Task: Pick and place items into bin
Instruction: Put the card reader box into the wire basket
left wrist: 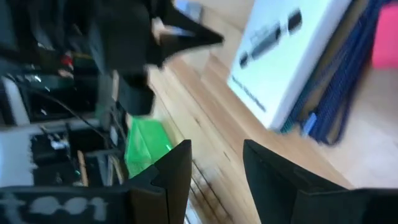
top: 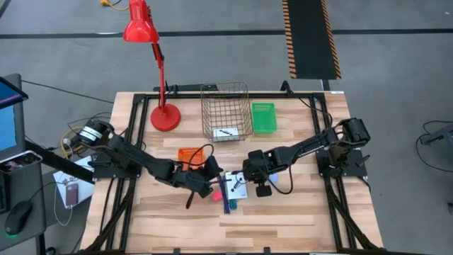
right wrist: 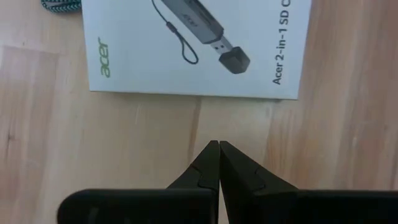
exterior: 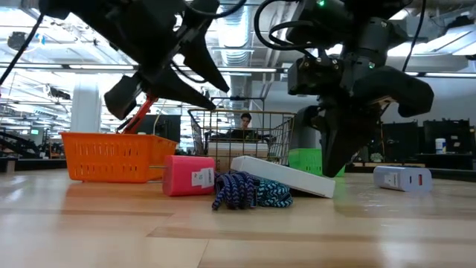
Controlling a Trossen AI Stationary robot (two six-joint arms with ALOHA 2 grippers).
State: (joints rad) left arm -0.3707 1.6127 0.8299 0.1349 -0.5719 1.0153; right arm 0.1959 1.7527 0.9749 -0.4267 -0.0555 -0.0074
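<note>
A cluster of small items is seen near the middle of the wooden desk (top: 297,227): a flat white box (right wrist: 196,46) printed with a picture of a card reader, a bundle of blue and teal braided cord (exterior: 242,190) lying against and partly under that box, and a pink box (exterior: 189,175) just beside the cord on the side toward the left arm. In the low view the white box is tilted, one edge propped up on the cord. The left claw (left wrist: 214,165) is held above the desk beside this cluster with its fingers spread apart and nothing between them; the white box and the cord lie ahead of it. The right claw (right wrist: 219,163) is positioned just off the near edge of the white box, its fingers pressed together and gripping nothing, with bare wood beneath it. The wire basket (top: 226,112) stands at the far side of the desk, well apart from the cluster, and another white card-like item (top: 226,133) is seen lying in it. An orange basket (exterior: 111,156) sits near the pink box, a green bin (top: 263,117) stands just beside the wire basket, and a red lamp (top: 152,67) stands at the far left of the desk.
</note>
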